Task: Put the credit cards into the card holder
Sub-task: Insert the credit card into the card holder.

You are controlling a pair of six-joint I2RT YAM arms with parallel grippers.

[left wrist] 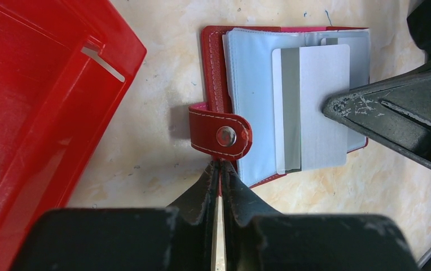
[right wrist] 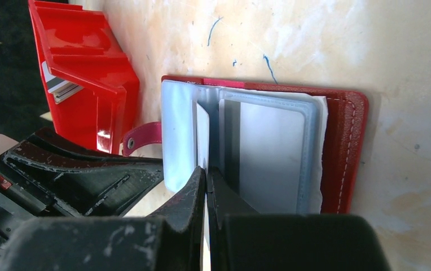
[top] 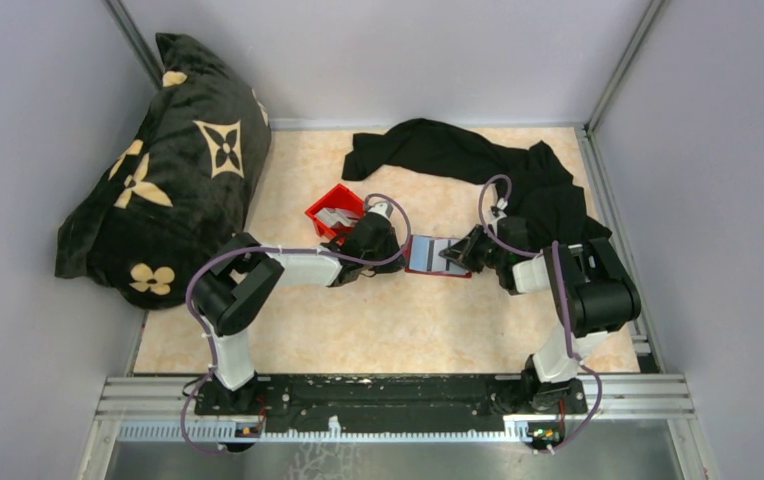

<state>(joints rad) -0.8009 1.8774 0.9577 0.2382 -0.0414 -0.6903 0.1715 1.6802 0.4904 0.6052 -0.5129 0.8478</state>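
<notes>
The top camera sat high behind the arm bases and looked down on the whole table [top: 388,335] from afar. The left wrist camera hung close above the left gripper [left wrist: 220,166], facing right and steeply down. The right wrist camera sat close and lower behind the right gripper [right wrist: 206,175], facing left. I saw both wrist views share the card holder [left wrist: 210,68], the red bin [left wrist: 44,113] and the opposite gripper.
</notes>
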